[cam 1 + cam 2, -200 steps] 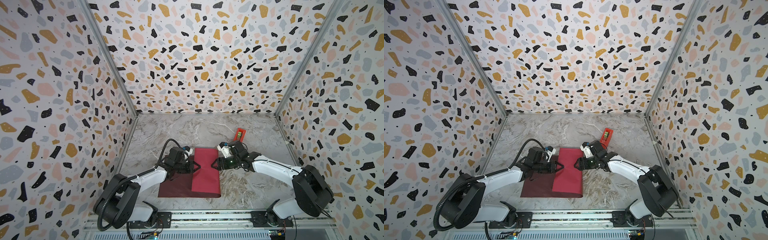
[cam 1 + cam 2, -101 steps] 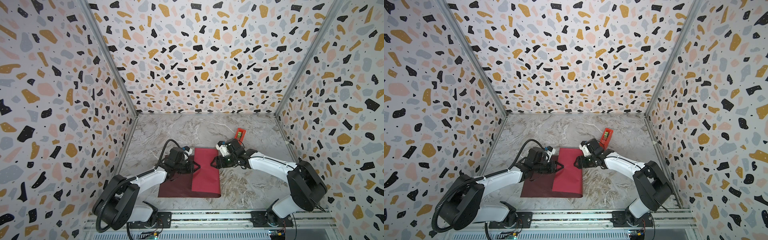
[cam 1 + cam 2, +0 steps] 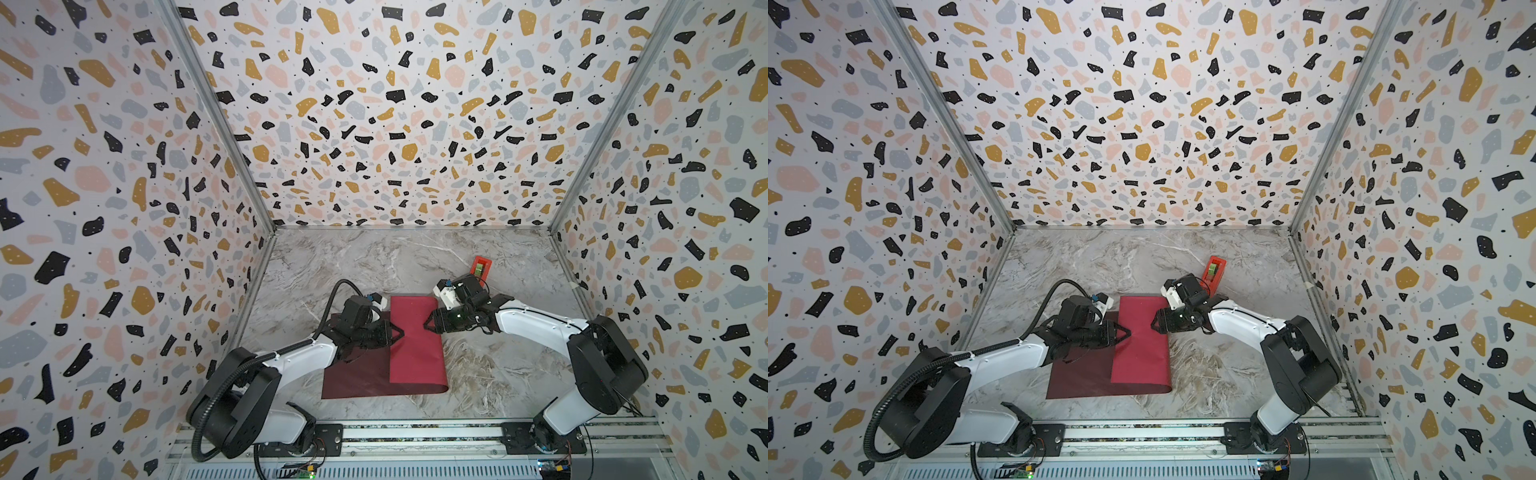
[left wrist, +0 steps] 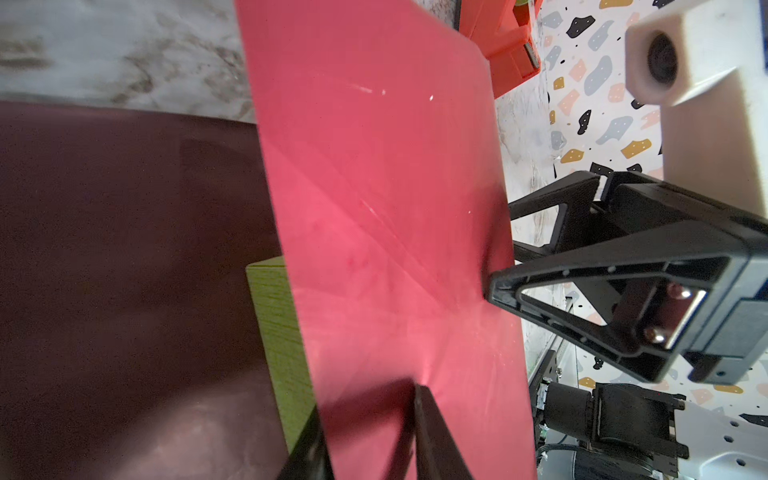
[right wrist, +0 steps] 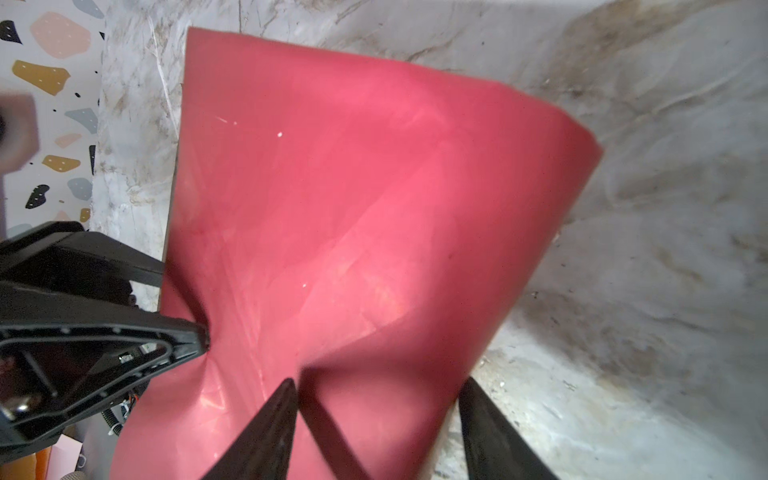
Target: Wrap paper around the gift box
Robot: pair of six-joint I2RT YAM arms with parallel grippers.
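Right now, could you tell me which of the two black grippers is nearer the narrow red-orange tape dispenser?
The right gripper, at the edge of the crimson paper flap facing the tape dispenser; the left gripper sits across the flap.

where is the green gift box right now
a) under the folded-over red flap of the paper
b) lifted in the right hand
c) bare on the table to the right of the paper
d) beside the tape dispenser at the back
a: in the left wrist view a strip of the gift box peeks out from under the crimson flap of the paper, and in both top views it shows nowhere else.
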